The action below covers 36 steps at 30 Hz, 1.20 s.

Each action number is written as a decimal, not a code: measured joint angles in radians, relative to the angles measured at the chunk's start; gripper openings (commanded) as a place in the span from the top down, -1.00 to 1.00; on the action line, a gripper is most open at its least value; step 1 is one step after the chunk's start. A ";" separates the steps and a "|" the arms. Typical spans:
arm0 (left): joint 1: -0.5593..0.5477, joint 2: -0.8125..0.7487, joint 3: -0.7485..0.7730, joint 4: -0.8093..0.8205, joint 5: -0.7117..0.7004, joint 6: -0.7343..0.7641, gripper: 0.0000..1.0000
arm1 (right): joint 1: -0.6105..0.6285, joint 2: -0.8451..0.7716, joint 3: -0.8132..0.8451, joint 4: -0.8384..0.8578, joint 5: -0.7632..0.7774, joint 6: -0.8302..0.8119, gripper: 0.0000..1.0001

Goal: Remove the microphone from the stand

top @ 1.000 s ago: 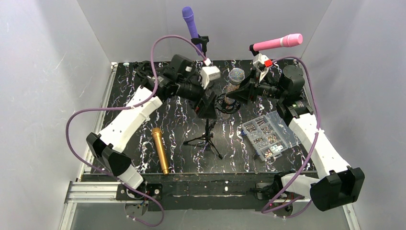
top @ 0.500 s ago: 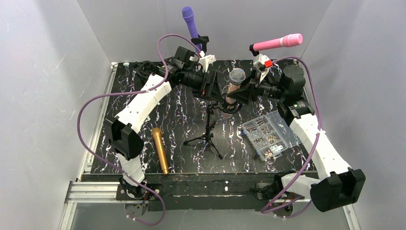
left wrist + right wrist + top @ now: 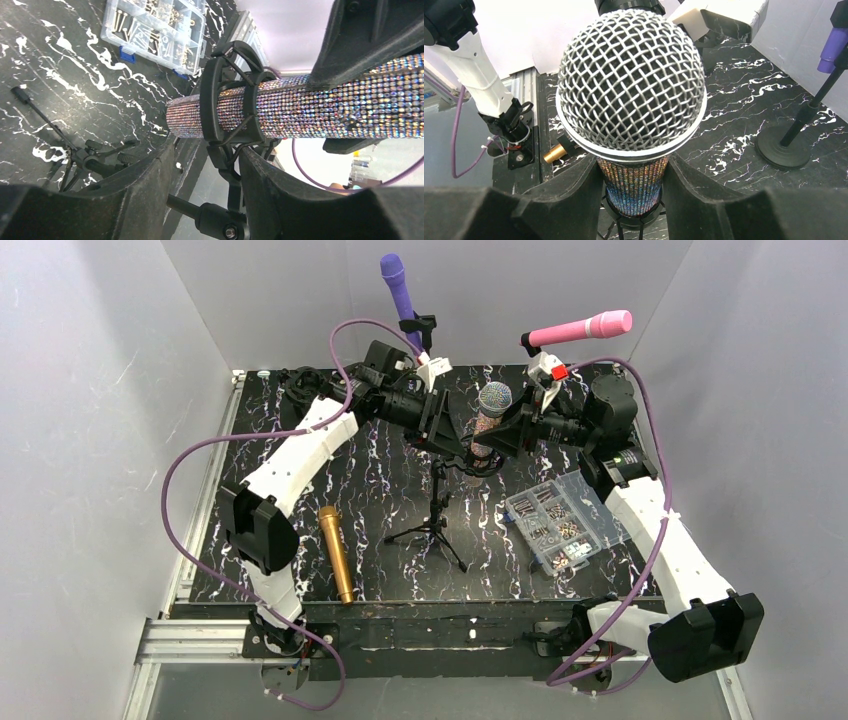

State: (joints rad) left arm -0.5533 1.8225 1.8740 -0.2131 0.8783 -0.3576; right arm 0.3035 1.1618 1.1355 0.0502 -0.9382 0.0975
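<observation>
The right hand (image 3: 633, 181) was clamped on the glittery shaft of the microphone (image 3: 631, 80), just below its mesh head; the microphone sat held in the clip (image 3: 216, 95) atop the stand (image 3: 432, 515); the left hand (image 3: 205, 167) straddled the clip's stem, jaws apart, gripping nothing; the step looked like bracing before extraction; next, probably a straight pull along the shaft.

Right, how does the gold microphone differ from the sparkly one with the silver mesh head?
The gold microphone lies flat on the table, untouched; the sparkly microphone sits head-up in the stand, gripped by the right gripper. The gold microphone is one colour throughout; the sparkly microphone has a beaded body and silver head. Both are handheld microphones.
</observation>
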 measured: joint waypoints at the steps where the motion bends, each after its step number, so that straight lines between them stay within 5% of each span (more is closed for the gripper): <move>1: 0.000 -0.001 -0.008 0.004 0.006 -0.002 0.14 | 0.000 0.000 0.000 0.000 0.001 0.000 0.97; 5: 0.001 -0.004 -0.016 0.024 0.032 -0.013 0.50 | 0.000 0.000 0.000 -0.002 0.005 -0.001 0.97; 8: 0.000 -0.006 -0.016 0.036 0.051 -0.026 1.00 | 0.001 0.000 0.002 -0.004 0.007 0.000 0.97; 36: 0.001 -0.016 -0.034 0.029 -0.004 -0.099 1.00 | 0.043 0.084 0.219 -0.368 0.083 -0.177 0.97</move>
State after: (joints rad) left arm -0.5522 1.8065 1.8404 -0.1841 0.8745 -0.4564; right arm 0.3466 1.2457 1.3548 -0.3180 -0.8555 -0.0795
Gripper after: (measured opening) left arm 0.123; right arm 0.493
